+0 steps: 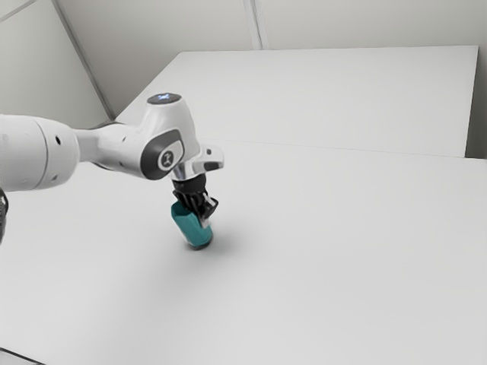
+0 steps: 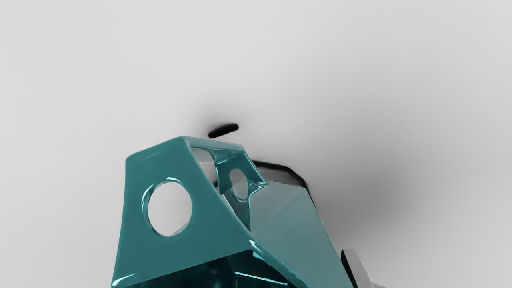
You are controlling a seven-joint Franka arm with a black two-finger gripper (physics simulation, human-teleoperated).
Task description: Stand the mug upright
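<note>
With the arm (image 1: 114, 144) extended from the exterior view's left, the gripper (image 1: 201, 210) is positioned low over the white surface (image 1: 327, 243), at the upper part of the teal mug (image 1: 192, 226). The mug is tilted, not upright: its upper end leans toward the exterior view's left, and its dark-edged base (image 1: 200, 246) is directed down toward the exterior view's right. Contact between the base and the surface cannot be confirmed. The state of the jaws cannot be determined, as the mug hides part of them; whether they clamp the mug cannot be told. In the wrist view, the mug is directly at the jaws. Its faceted body presents a broad face with a round hole (image 2: 170, 209), through which the pale surface is visible. A dark hollow (image 2: 208, 274) is located nearer the jaws than this hole. A short black mark (image 2: 223, 131) appears just beside the mug, and a soft shadow (image 2: 372, 196) is cast on the surface near the base.
</note>
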